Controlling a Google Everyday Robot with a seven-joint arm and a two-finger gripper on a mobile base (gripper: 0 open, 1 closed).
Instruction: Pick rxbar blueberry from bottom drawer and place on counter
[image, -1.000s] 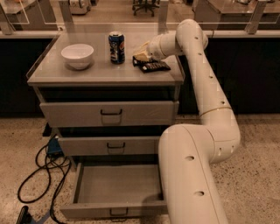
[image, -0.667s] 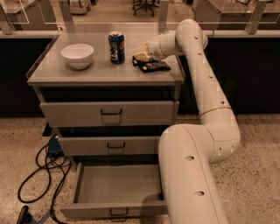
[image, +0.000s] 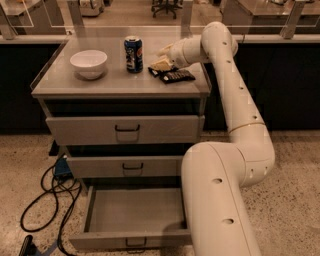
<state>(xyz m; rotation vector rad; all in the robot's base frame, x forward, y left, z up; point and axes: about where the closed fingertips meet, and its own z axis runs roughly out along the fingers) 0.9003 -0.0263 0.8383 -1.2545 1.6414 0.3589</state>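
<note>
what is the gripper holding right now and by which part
Nothing. The gripper is down at the counter, right of the soda can and beside the black-brown bars.

One cabinet with three drawers, the bottom drawer pulled out. On its one counter: one white bowl, one soda can, two dark bars. My one gripper hangs over the counter's right side, just beside those bars.
</note>
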